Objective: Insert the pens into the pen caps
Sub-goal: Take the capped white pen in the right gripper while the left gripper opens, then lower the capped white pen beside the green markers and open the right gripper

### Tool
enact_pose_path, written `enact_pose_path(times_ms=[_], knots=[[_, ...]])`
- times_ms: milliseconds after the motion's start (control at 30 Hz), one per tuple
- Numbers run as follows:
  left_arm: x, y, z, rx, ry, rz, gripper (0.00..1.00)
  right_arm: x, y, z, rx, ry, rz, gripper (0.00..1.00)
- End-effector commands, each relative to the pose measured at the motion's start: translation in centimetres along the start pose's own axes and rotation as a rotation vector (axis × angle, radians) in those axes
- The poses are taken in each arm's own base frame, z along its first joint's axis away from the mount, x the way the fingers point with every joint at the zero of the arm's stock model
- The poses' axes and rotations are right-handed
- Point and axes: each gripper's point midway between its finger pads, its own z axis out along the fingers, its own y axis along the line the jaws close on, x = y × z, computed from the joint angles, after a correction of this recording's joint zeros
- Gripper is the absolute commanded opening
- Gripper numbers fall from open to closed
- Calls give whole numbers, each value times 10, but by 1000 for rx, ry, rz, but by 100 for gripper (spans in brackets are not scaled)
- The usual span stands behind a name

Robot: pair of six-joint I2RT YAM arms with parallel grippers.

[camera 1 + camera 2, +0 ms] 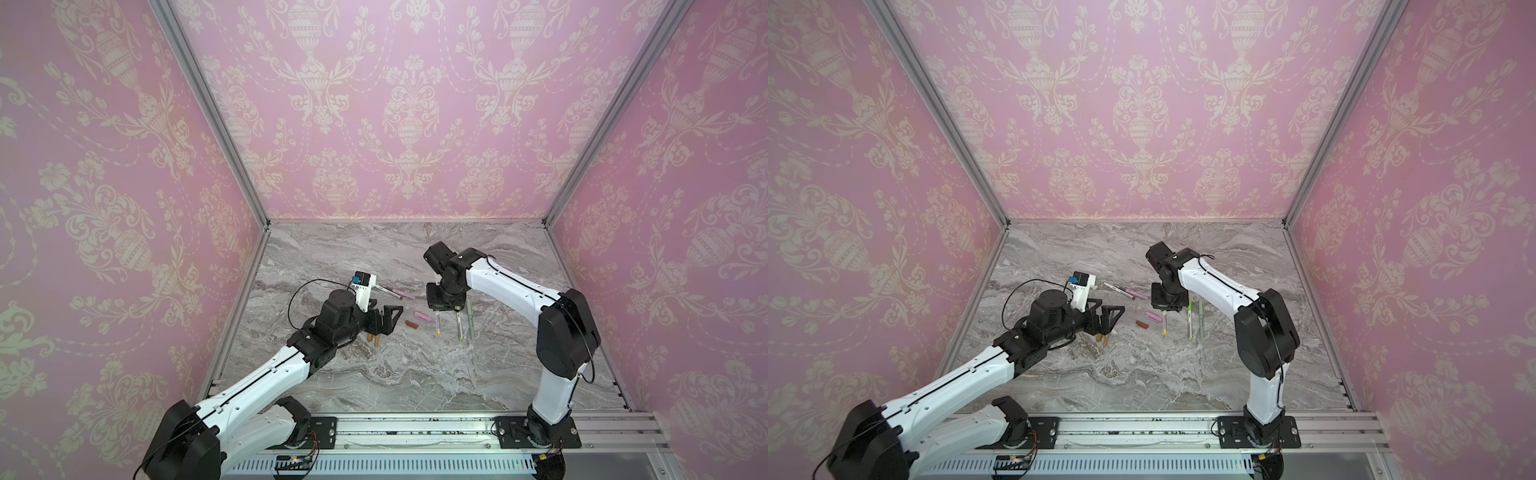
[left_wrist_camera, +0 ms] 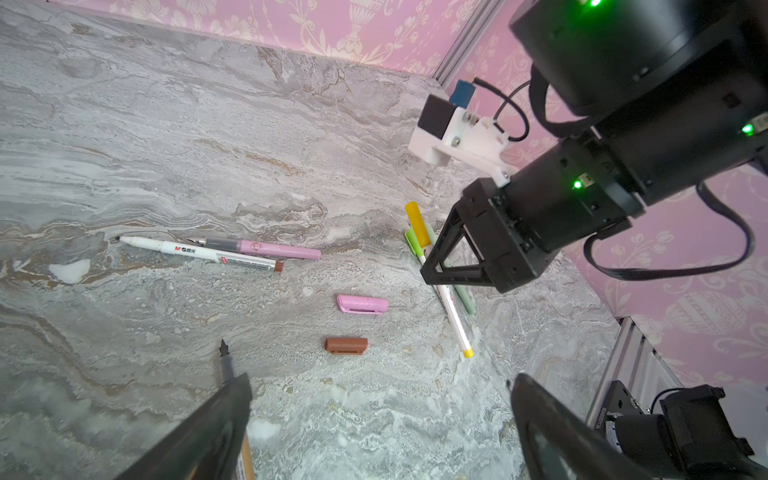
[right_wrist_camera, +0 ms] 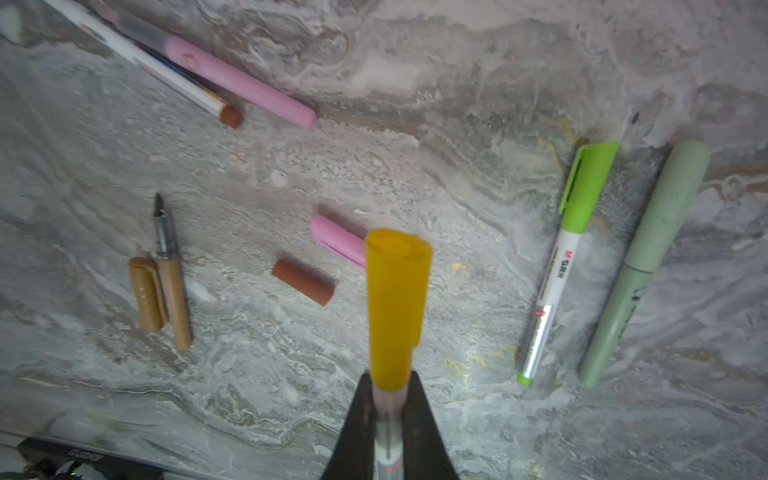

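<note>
Three pens lack caps. Nearest, tan pen (image 3: pixel 172 291) and tan cap (image 3: pixel 145 295) lie side by side beneath the spread left gripper (image 1: pixel 388 319). At its three o'clock the right gripper (image 3: pixel 388 424) pinches the yellow-capped pen (image 3: pixel 397 299). Farther, at twelve o'clock, pink pen (image 2: pixel 278 249) and brown-ended pen (image 2: pixel 216 254) touch: grabbing one could drag both.

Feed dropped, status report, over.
Left tool open above tan pen. Right tool shut on yellow-capped pen. Pink cap, brown cap, tan cap loose. Nothing blocking.
</note>
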Motion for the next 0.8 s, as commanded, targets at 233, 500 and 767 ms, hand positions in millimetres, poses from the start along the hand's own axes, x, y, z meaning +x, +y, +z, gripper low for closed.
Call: enact_pose_path(times_ms=[233,500,767], knots=[[-7,0,6,-7,7,30,99,-2,-36,39,177,88,-21,0],[-8,1,5,-14,3,25,99,-10,-47,54,192,108,28,0],[-8,1,6,-16,7,22,99,-9,-40,65,148,131,54,2]])
